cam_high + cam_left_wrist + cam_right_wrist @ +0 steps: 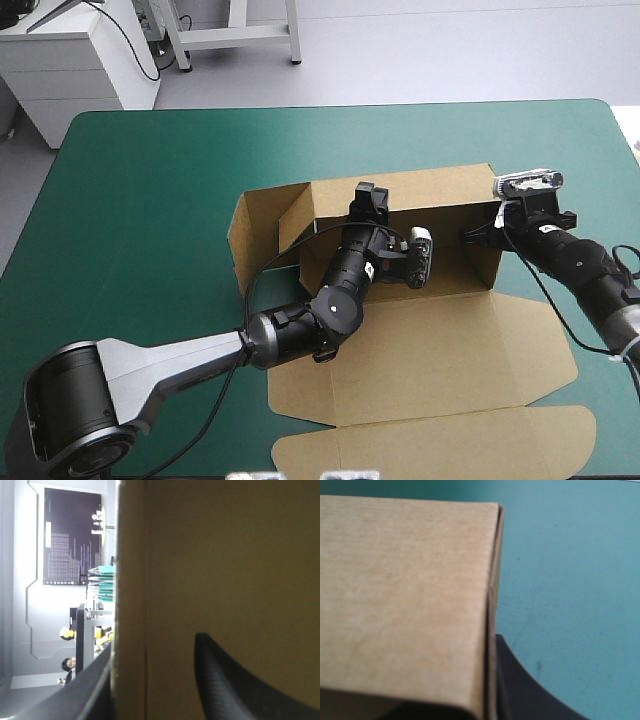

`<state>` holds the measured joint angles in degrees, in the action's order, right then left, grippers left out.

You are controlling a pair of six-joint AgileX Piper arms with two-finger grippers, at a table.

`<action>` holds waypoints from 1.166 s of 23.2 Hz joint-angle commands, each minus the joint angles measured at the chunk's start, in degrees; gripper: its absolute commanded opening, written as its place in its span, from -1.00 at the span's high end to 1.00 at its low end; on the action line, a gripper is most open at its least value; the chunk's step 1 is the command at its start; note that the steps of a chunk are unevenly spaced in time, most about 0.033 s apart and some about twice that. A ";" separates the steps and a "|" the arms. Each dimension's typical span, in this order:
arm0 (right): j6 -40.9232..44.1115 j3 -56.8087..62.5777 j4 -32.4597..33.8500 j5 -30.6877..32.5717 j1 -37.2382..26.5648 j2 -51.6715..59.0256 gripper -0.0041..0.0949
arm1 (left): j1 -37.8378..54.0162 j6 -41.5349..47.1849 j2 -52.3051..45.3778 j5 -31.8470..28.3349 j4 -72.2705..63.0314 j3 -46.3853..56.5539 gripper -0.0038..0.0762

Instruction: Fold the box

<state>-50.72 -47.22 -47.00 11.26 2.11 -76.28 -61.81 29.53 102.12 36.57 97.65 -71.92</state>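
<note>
The brown box [450, 330] lies mid-table with its walls raised around a tray and its lid [430, 400] flat toward the near edge. My left gripper [370, 200] reaches over the tray to the far wall [430, 185]. In the left wrist view that wall's edge [130, 605] stands between the fingers of the left gripper [152, 645], which is opening. My right gripper [478, 233] sits at the tray's right wall. In the right wrist view the board [405, 595] covers one finger, and the other black finger [520, 690] lies against its outer side.
A side flap [255, 235] stands out from the box's left end. The lid's rounded tuck flap [450, 445] reaches close to the table's near edge. Bare teal-green cover [150, 200] stretches left of the box and beyond it [350, 140].
</note>
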 commanded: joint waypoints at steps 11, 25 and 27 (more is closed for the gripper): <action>7.16 -13.78 2.31 6.54 1.12 -10.74 0.92 | -7.90 1.17 -3.09 11.08 2.51 -1.58 0.05; 22.39 -25.26 14.15 21.95 1.12 -11.91 0.92 | -3.72 11.24 -25.07 12.93 -4.32 -1.68 0.90; 26.28 -27.90 17.22 24.72 1.27 -11.91 0.92 | 0.99 10.06 -28.20 11.21 -11.16 -2.79 0.90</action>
<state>-29.34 -70.62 -30.36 33.71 3.01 -90.31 -65.62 39.66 79.93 47.34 91.51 -72.04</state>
